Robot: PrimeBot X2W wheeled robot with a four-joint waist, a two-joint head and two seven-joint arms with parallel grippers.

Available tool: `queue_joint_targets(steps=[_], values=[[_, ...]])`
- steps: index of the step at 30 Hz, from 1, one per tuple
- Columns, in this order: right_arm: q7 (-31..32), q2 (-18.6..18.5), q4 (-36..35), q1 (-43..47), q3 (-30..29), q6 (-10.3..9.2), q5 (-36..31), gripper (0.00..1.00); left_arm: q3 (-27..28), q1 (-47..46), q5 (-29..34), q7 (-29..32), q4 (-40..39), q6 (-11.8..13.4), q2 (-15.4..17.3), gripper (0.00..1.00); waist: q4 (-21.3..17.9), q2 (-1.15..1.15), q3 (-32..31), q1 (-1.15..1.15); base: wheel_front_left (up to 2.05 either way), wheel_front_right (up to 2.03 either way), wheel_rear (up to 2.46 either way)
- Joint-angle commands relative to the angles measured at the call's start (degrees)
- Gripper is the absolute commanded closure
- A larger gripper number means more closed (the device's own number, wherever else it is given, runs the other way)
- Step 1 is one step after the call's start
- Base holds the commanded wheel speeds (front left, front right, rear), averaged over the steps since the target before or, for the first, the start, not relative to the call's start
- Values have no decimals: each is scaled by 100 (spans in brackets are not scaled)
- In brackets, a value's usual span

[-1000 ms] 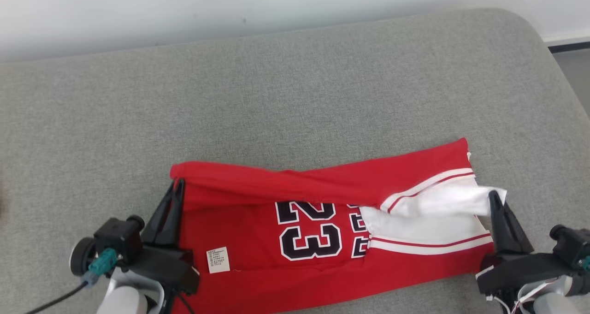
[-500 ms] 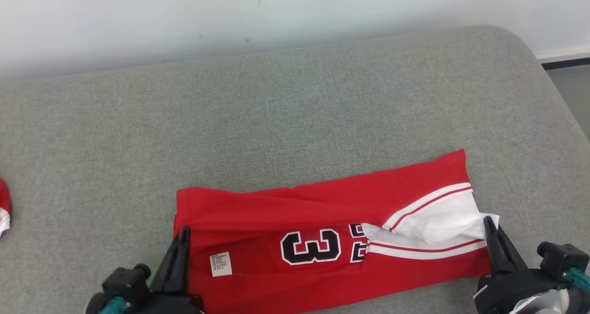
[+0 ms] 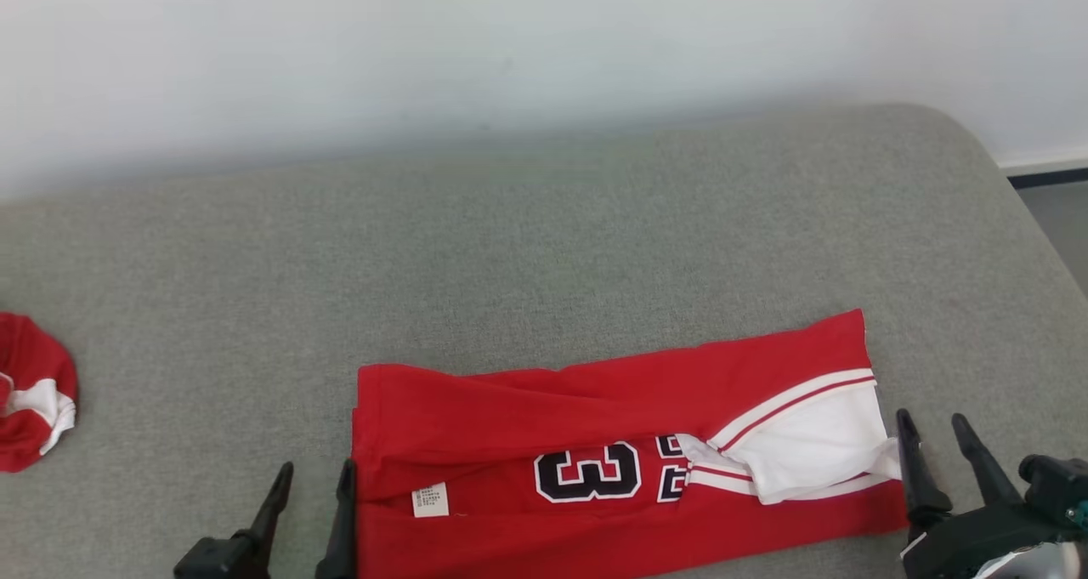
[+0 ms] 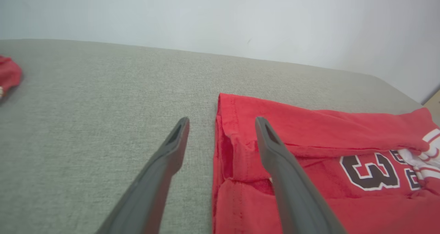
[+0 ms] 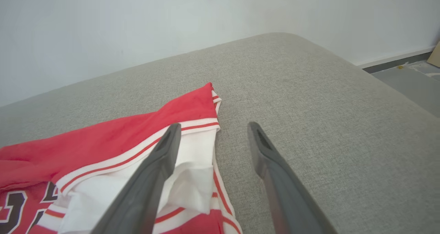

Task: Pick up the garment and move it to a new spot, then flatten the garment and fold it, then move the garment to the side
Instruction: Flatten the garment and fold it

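One folded garment [image 3: 552,400], one red bundle [image 3: 34,375]

The garment's [image 3: 544,409] near edge runs off the bottom of the head view, and a fold hides part of its number [image 3: 588,472]. The label's [image 3: 430,500] print is too small to read. The left tool [image 3: 314,473] is cut off below its fingers. The left edge clips a red-and-white cloth [image 3: 34,392].

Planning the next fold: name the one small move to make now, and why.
Probably close the right gripper on the right end of the red, white-striped jersey. It lies as a long folded strip on the grey fabric cushion, this gripper and the left gripper stand at its ends with jaws open, so a crosswise fold seems left.
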Motion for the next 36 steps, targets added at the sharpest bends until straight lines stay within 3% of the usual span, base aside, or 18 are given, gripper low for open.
queue_joint_targets(steps=[1,9,23,24,25,26,31,36], values=[[41,-70,31,-9,-31,-9,-63,0,86,113,117,-20,-87,12,-31,0,84,0,-114,0,0,0,0],[949,-70,873,-711,23,-9,-453,0,661,522,822,-20,-624,119,-141,0,266,0,-162,0,0,0,0],[1617,7,2469,-1163,364,-9,-556,0,796,754,1223,-20,-654,195,-242,0,631,0,-189,0,0,0,0],[1655,27,2514,-1166,426,-9,-527,9,806,753,1221,-20,-649,197,-241,0,630,0,-198,0,0,0,0],[1677,49,2542,-1165,488,-8,-488,58,813,750,1223,-20,-645,196,-241,0,629,0,-204,0,0,0,0],[1737,100,2565,-1163,574,-8,-432,100,816,749,1224,-20,-639,200,-241,0,629,0,-211,0,0,0,0],[1817,100,2555,-1153,851,4,-35,100,769,796,1148,-21,-604,248,-243,0,624,0,-300,0,0,0,0],[1403,-508,2778,-1269,654,-15,-79,100,736,862,1107,-21,-593,276,-243,0,622,0,-401,0,0,0,0]])
